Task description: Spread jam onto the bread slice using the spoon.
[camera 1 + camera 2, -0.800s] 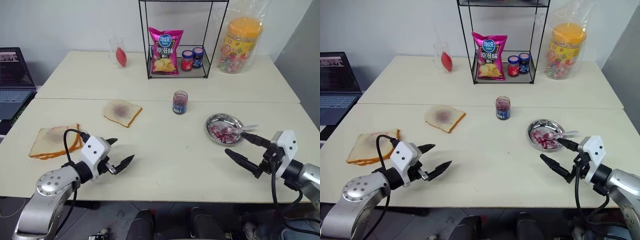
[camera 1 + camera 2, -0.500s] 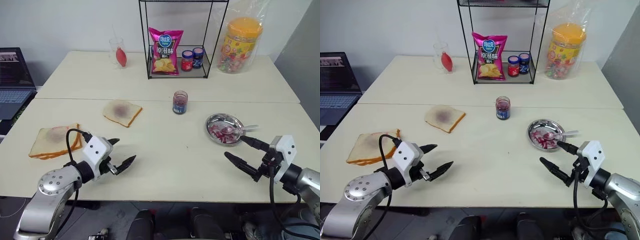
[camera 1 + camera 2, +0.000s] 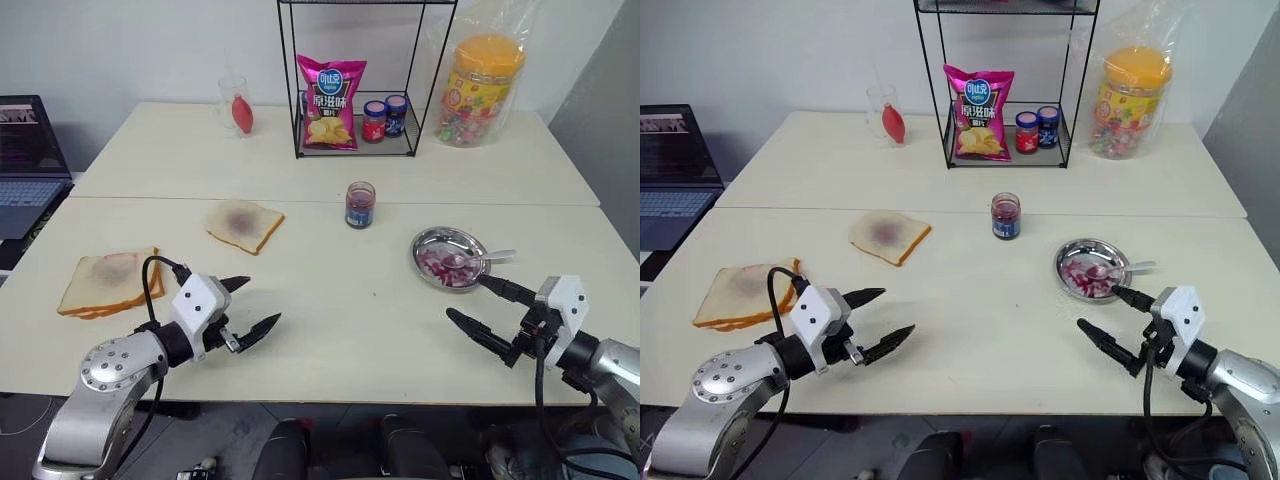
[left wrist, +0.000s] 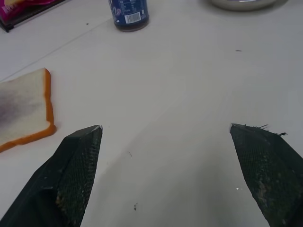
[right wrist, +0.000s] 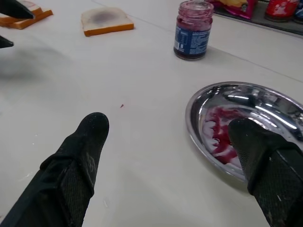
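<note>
Steel spoon (image 3: 478, 260) lay in the dish (image 3: 432, 246), handle pointing to three o'clock. It sat at eleven o'clock from the nearer right gripper (image 3: 488, 311), whose fingers stood spread and empty.

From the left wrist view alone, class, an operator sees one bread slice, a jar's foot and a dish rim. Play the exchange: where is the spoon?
Observer: The spoon lies in the steel dish, its handle over the rim toward the robot's right.
Operator: Is the right gripper on it?
Observer: No. The right gripper is open on the dish's near side, holding nothing.
Operator: Any other bread?
Observer: A stack of slices lies left of the left gripper.
</note>
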Available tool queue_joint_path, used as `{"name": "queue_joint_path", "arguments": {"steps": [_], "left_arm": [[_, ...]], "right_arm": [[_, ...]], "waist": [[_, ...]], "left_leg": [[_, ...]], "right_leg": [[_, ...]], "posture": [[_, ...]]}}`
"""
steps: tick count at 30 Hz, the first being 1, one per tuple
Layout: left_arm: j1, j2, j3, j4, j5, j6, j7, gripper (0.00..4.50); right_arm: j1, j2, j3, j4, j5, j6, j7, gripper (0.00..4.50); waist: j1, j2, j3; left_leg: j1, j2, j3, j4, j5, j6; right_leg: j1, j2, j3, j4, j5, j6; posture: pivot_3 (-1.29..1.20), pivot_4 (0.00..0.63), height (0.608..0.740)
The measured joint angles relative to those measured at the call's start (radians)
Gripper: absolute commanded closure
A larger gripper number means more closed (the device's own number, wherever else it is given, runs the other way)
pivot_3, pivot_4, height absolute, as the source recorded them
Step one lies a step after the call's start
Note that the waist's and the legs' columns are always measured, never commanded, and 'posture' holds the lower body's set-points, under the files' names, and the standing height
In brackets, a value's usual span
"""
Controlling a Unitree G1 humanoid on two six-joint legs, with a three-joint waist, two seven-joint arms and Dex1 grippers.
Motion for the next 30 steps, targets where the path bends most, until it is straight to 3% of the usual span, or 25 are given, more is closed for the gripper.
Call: {"name": "queue_joint_path", "arguments": {"steps": [5,12,15,21,30], "left_arm": [[-0.14,-0.166,0.03,0.046,0.017,0.059,0.215,0.0],[-0.294,-0.296,0.143,0.121,-0.034,0.271,0.447,0.0],[-0.474,-0.352,0.204,0.307,-0.039,0.316,0.582,0.0],[-0.661,-0.343,0.232,0.623,0.002,0.298,0.691,0.0],[-0.83,-0.29,0.238,0.999,0.027,0.229,0.695,0.0]], "right_arm": [[-0.014,0.021,0.063,-0.014,-0.008,-0.002,-0.004,0.04],[-0.089,0.019,0.102,-0.056,-0.001,0.033,-0.026,0.04],[-0.222,0.015,0.173,-0.064,-0.002,0.13,-0.066,0.04],[-0.361,0.014,0.289,-0.063,-0.028,0.261,-0.11,0.04],[-0.511,0.018,0.307,-0.035,-0.035,0.358,-0.133,0.04]], "waist": [[0.002,0.0,-0.001],[-0.001,-0.002,-0.001],[0.0,-0.002,-0.001],[-0.003,-0.003,-0.002],[0.001,-0.004,-0.001]], "left_leg": [[0.0,-0.001,-0.001,0.002,0.0,0.0],[0.0,-0.001,-0.001,0.003,0.0,0.0],[0.0,-0.002,-0.003,0.007,0.001,0.0],[-0.003,-0.002,0.0,0.008,0.0,0.0],[-0.003,-0.002,-0.002,0.009,0.0,-0.001]], "right_leg": [[0.001,0.0,0.0,0.0,0.005,0.01],[0.001,0.0,0.0,0.001,0.006,0.011],[0.002,0.001,-0.001,0.002,0.008,0.012],[0.001,0.001,0.001,-0.002,0.011,0.012],[0.001,0.001,-0.001,0.0,0.011,0.013]], "posture": [[0.0,0.15,0.74],[0.0,0.15,0.74],[0.0,0.15,0.74],[0.0,0.15,0.74],[0.0,0.15,0.74]]}}
